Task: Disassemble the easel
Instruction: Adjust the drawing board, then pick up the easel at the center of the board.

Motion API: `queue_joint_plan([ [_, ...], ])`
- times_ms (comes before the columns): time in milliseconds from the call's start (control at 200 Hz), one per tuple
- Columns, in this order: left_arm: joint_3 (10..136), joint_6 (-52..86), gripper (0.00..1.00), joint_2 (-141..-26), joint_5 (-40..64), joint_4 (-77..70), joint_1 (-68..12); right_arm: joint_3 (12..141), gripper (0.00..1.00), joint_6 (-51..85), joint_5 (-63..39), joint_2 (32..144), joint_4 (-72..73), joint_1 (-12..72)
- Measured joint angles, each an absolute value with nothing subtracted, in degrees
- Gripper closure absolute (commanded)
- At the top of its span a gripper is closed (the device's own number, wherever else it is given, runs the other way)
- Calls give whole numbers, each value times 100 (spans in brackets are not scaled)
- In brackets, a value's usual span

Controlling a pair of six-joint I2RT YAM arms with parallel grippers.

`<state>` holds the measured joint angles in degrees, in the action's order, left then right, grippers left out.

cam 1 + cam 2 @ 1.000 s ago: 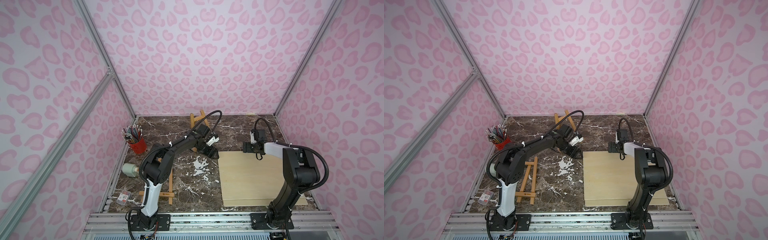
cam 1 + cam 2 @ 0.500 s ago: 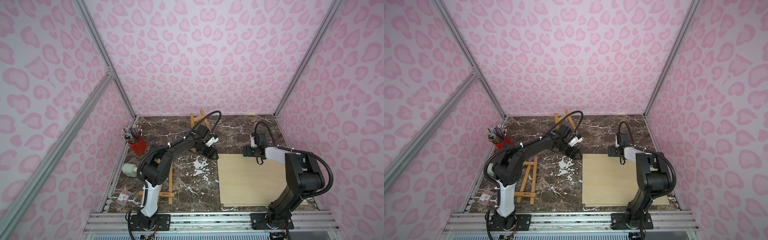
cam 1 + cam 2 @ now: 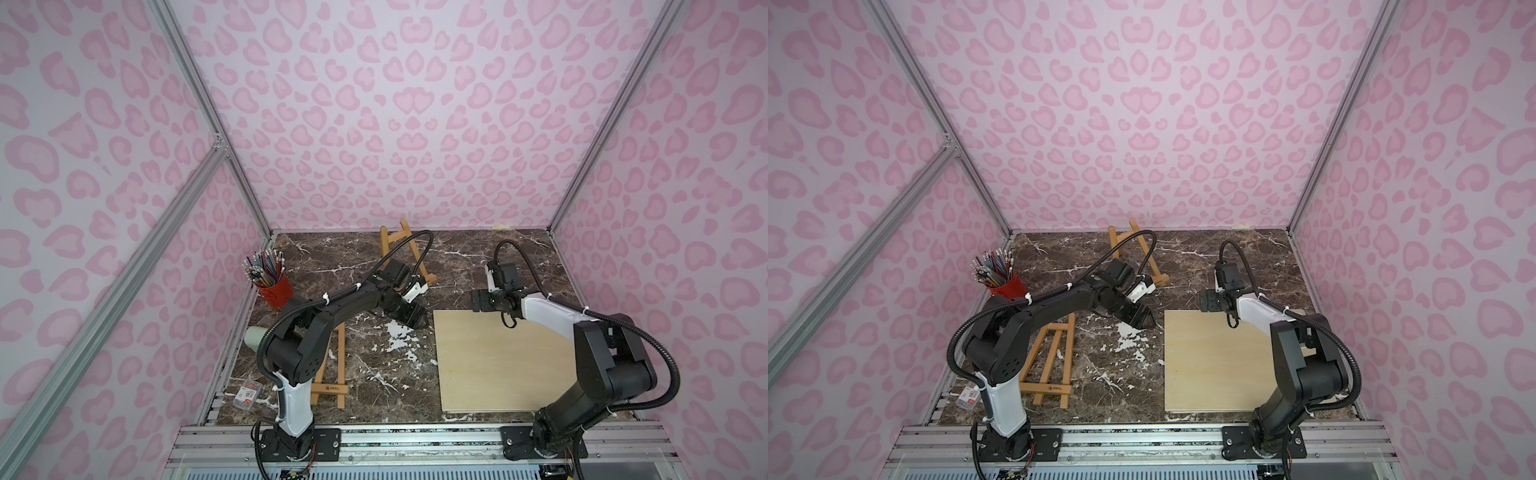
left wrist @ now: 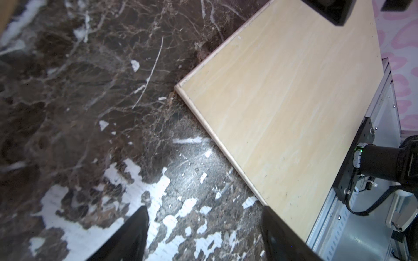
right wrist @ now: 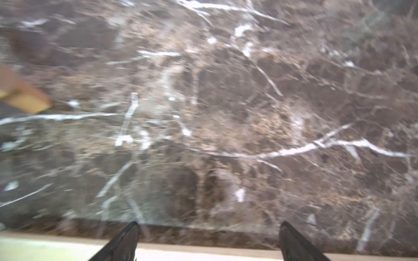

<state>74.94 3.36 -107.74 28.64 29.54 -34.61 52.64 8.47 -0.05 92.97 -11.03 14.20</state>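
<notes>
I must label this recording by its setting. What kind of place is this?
Probably a staged robot test booth: pink blotch-patterned walls, a dark brown marble-look tabletop, and a black-and-white left robot arm and right robot arm mounted on a silver metal rail.

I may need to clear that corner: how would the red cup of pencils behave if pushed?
The red cup stands upright with long pencils fanning well above its rim, so it is probably top-heavy and apt to tip if pushed high. Tipped, its round body would likely roll and spill them.
</notes>
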Motion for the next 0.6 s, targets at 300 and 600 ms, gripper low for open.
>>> queue_joint_plan([
  [300,6495,670,21,-9697,2668,2482,-3133,5406,2,1096,-539,9225,-532,2121],
  [600,5710,950,19,-8626,2320,2217,-2917,7028,3,539,-1000,10822,156,2652],
])
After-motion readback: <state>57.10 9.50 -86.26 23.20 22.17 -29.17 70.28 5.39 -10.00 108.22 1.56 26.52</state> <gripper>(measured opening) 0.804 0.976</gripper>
